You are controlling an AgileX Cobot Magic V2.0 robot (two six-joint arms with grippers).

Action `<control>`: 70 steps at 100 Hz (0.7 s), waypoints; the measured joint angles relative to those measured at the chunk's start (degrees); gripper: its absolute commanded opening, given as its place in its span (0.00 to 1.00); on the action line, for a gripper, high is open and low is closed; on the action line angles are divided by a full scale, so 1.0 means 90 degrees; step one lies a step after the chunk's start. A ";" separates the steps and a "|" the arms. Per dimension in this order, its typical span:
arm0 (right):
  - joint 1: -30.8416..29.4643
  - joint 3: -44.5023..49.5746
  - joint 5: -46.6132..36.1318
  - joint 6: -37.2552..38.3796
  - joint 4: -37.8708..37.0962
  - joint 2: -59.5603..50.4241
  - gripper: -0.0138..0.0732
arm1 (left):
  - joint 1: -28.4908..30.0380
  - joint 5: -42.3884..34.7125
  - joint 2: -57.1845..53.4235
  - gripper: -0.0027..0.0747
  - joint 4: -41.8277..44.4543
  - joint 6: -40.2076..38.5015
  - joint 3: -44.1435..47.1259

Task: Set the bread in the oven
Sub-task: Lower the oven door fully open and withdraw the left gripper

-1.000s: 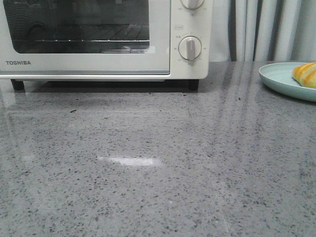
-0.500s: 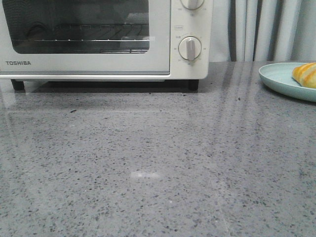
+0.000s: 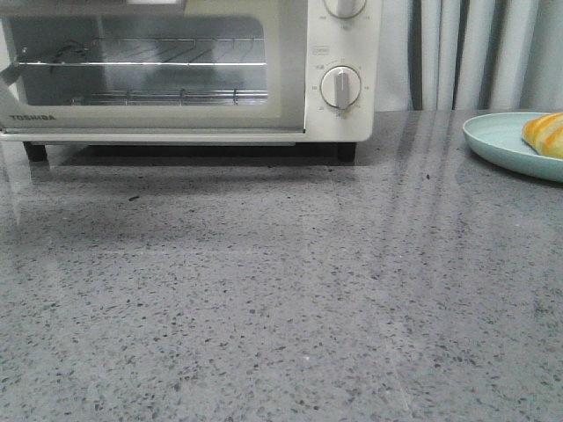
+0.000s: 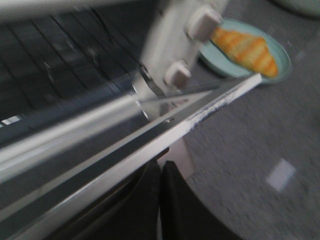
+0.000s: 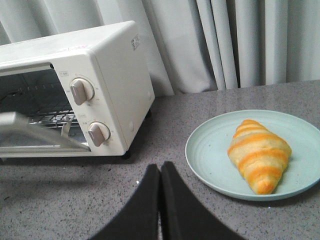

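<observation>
The cream-white oven (image 3: 339,44) stands at the back left of the counter. Its glass door (image 3: 290,70) is tilted partly open, and the wire rack (image 3: 141,63) shows inside. In the left wrist view my left gripper (image 4: 161,165) is shut, its fingertips right under the door's top edge (image 4: 200,112). The bread (image 5: 260,155), golden-orange with pale stripes, lies on a pale green plate (image 5: 210,155) to the right of the oven (image 5: 120,75). It also shows in the front view (image 3: 545,134). My right gripper (image 5: 160,167) is shut and empty above the counter, short of the plate. Neither gripper shows in the front view.
Two round knobs (image 3: 339,86) sit on the oven's right panel. Grey curtains (image 3: 466,53) hang behind the counter. The plate (image 3: 501,141) reaches the right edge of the front view. The speckled grey counter (image 3: 281,290) stretches in front of the oven.
The oven door has swung from shut to partly open, and the rack inside now shows plainly. The bread and plate have not moved.
</observation>
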 measured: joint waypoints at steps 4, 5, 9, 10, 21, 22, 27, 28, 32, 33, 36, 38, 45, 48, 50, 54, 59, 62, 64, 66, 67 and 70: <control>0.0000 0.0000 -0.0049 0.0000 -0.0016 0.0000 0.08 | -0.0014 0.0162 -0.0030 0.01 0.0126 0.0027 0.0118; 0.0000 0.0000 -0.0049 0.0000 -0.0015 0.0000 0.08 | -0.0014 0.0179 -0.0030 0.01 0.0139 0.0027 0.0139; 0.0000 0.0000 -0.0096 0.0000 -0.0015 0.0000 0.08 | -0.0014 0.0375 0.0001 0.01 0.0164 0.0027 0.0254; 0.0000 0.0000 -0.0113 0.0000 -0.0015 0.0000 0.08 | -0.0014 0.0455 0.0016 0.01 0.0178 0.0027 0.0300; 0.0000 -0.0011 -0.0192 0.0000 -0.0015 0.0000 0.08 | -0.0027 0.0723 0.0139 0.01 0.0463 0.0027 0.0687; 0.0000 -0.0011 -0.0192 0.0000 -0.0015 0.0000 0.08 | -0.0027 0.0723 0.0137 0.01 0.0477 0.0027 0.0706; 0.0000 -0.0011 -0.0192 0.0000 -0.0015 0.0000 0.08 | -0.0027 0.0709 0.0164 0.01 0.0529 0.0027 0.0841; 0.0000 -0.0011 -0.0192 0.0000 -0.0015 0.0000 0.08 | -0.0027 0.0709 0.0164 0.01 0.0544 0.0027 0.0856; 0.0000 -0.0011 -0.0202 0.0000 -0.0015 0.0000 0.08 | -0.0027 0.0686 0.0164 0.01 0.0573 0.0027 0.0930; 0.0000 -0.0011 -0.0202 0.0000 -0.0015 0.0000 0.08 | -0.0027 0.0685 0.0164 0.01 0.0589 0.0027 0.0956; 0.0000 -0.0011 -0.0202 0.0000 -0.0019 0.0000 0.08 | -0.0027 0.0676 0.0164 0.01 0.0607 0.0027 0.1013; 0.0000 -0.0011 -0.0202 0.0000 -0.0019 0.0000 0.08 | -0.0027 0.0660 0.0164 0.01 0.0633 0.0027 0.1045; 0.0000 -0.0011 -0.0206 0.0000 -0.0019 0.0000 0.08 | -0.0027 0.0604 0.0164 0.01 0.0681 0.0027 0.1125; 0.0000 -0.0011 -0.0206 0.0000 -0.0019 0.0000 0.08 | -0.0027 0.0543 0.0164 0.01 0.0732 0.0027 0.1136; 0.0000 -0.0012 -0.0206 0.0000 -0.0019 0.0000 0.08 | -0.0027 0.0527 0.0164 0.01 0.0750 0.0027 0.1136; 0.0000 -0.0012 -0.0206 0.0000 -0.0019 0.0000 0.08 | -0.0027 0.0516 0.0164 0.01 0.0793 0.0027 0.1153; 0.0000 -0.0012 -0.0206 0.0000 -0.0029 0.0000 0.08 | -0.0027 0.0504 0.0137 0.01 0.0823 0.0027 0.1199; 0.0000 -0.0024 -0.0206 0.0000 -0.0044 0.0000 0.08 | -0.0027 0.0543 0.0062 0.01 0.0848 0.0015 0.1218; 0.0000 -0.0035 -0.0206 0.0000 -0.0044 0.0002 0.08 | -0.0027 0.0568 0.0024 0.01 0.0849 0.0015 0.1213; 0.0000 -0.0051 -0.0206 0.0000 -0.0059 0.0019 0.08 | -0.0027 0.0598 -0.0045 0.01 0.0849 0.0003 0.1222; 0.0000 -0.0069 -0.0206 0.0000 -0.0075 0.0038 0.08 | -0.0027 0.0630 -0.0101 0.01 0.0849 -0.0013 0.1222; 0.0000 -0.0123 -0.0170 0.0000 -0.0113 0.0083 0.08 | -0.0027 0.0672 -0.0199 0.01 0.0849 -0.0062 0.1230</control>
